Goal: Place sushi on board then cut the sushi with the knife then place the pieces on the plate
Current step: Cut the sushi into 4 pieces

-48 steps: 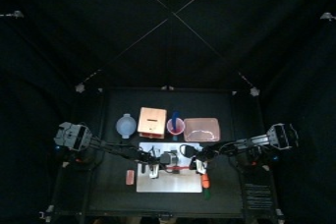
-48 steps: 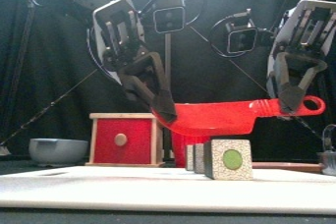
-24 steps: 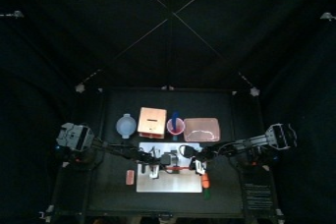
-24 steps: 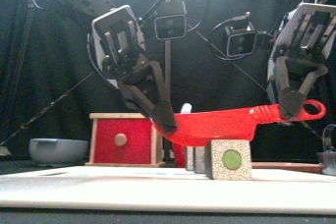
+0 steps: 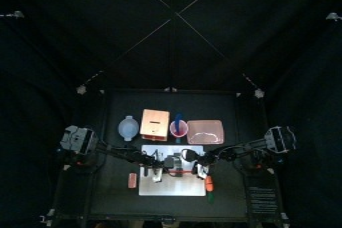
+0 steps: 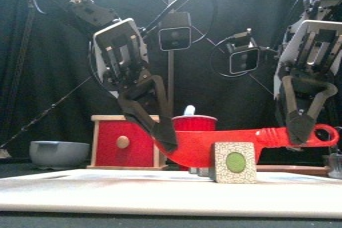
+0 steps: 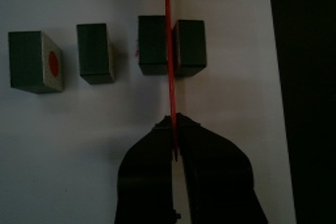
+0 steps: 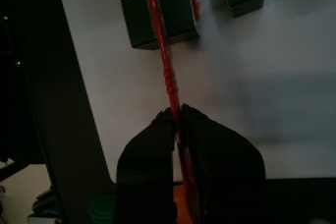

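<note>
Sushi step done: the toy sushi roll of dark green blocks (image 7: 93,53) lies on the flat white cutting board (image 7: 79,130). Cutting is part done. Two blocks stand apart, and the red plastic toy knife (image 6: 247,139) sits at the seam between the other two. My left claw (image 7: 172,120) pinches the blade end and my right claw (image 8: 179,112) the handle end. No piece plated.

Back row:
- Blue-grey two-handled bowl (image 6: 59,153): looks empty.
- Pale wooden box with red drawer front (image 6: 127,141).
- Red cup (image 6: 195,124): something pale pokes out.
- Flat pink tray (image 5: 205,131): looks bare.
</note>
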Robot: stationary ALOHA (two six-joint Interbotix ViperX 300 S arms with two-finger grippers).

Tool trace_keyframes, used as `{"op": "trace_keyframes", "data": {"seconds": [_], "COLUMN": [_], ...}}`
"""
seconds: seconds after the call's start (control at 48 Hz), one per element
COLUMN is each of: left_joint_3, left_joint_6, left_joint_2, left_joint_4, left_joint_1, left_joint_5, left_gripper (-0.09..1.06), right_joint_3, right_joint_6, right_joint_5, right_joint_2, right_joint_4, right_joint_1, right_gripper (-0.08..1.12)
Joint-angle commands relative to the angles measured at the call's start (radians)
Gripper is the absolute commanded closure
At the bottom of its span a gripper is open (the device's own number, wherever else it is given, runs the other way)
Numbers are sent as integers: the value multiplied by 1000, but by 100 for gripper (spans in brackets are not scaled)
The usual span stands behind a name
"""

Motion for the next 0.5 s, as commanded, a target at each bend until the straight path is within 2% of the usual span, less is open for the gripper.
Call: {"op": "trace_keyframes", "data": {"seconds": [0.021, 0.333, 0.5], "left_joint_3": [-11, -14, -15], "left_joint_6": [-2, -2, -2], "left_joint_2": [-11, -18, -18], "left_joint_4": [-12, -49, -55], "left_joint_1": [-5, -29, -38], "left_joint_5": [0, 2, 2], "left_gripper": [63, 63, 63], "right_joint_3": [-14, -28, -28], "right_joint_6": [5, 5, 5], "right_joint_5": [3, 3, 3], "right_joint_2": [-2, 5, 3], "right_joint_4": [5, 57, 69], "right_joint_1": [17, 67, 78], "right_gripper": [75, 75, 75]}}
